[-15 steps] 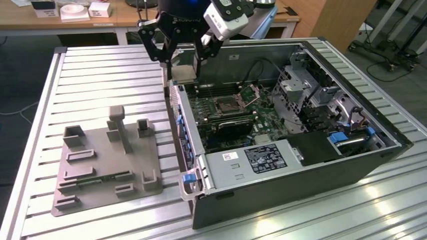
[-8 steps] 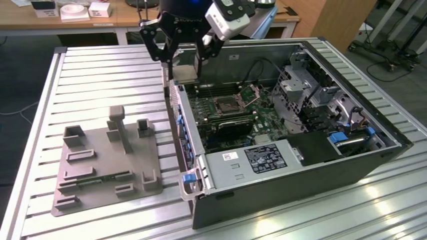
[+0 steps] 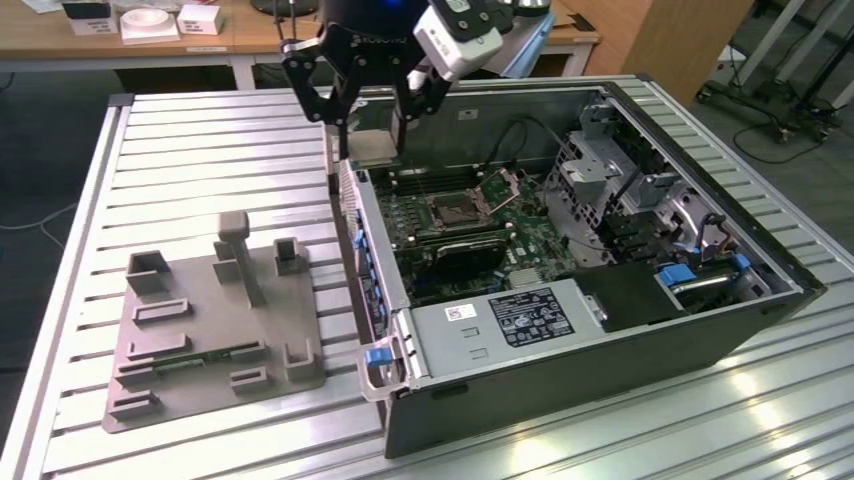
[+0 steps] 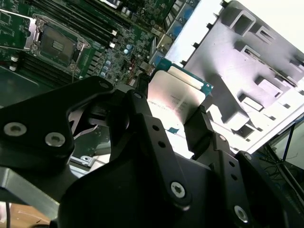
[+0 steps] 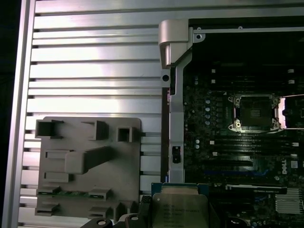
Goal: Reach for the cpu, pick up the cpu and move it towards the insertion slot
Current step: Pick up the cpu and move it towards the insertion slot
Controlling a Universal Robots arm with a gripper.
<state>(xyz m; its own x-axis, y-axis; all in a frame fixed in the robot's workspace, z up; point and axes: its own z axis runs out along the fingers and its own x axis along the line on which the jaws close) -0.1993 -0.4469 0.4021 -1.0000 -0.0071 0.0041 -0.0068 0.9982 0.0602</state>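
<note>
My gripper [image 3: 375, 133] hangs above the far-left corner of the open computer case [image 3: 523, 372] and is shut on the cpu [image 3: 375, 149]. In both wrist views the cpu [image 4: 174, 97] [image 5: 182, 207] is a silvery square with a thin green rim, pinched between the black fingers [image 4: 198, 127]. The insertion slot [image 3: 455, 210] lies on the green board inside the case, to the exterior view's right of the gripper and lower down. Its hinged metal plate [image 3: 506, 186] stands open. The slot [image 4: 55, 45] [image 5: 252, 113] shows a dark centre in a silver frame.
A grey parts fixture [image 3: 200, 320] [image 5: 85, 161] lies on the slatted aluminium table [image 3: 200, 150], to the exterior view's left of the case, with a green memory stick [image 3: 200, 358] in it. The case walls, drive cage [image 3: 601, 170] and cables surround the board.
</note>
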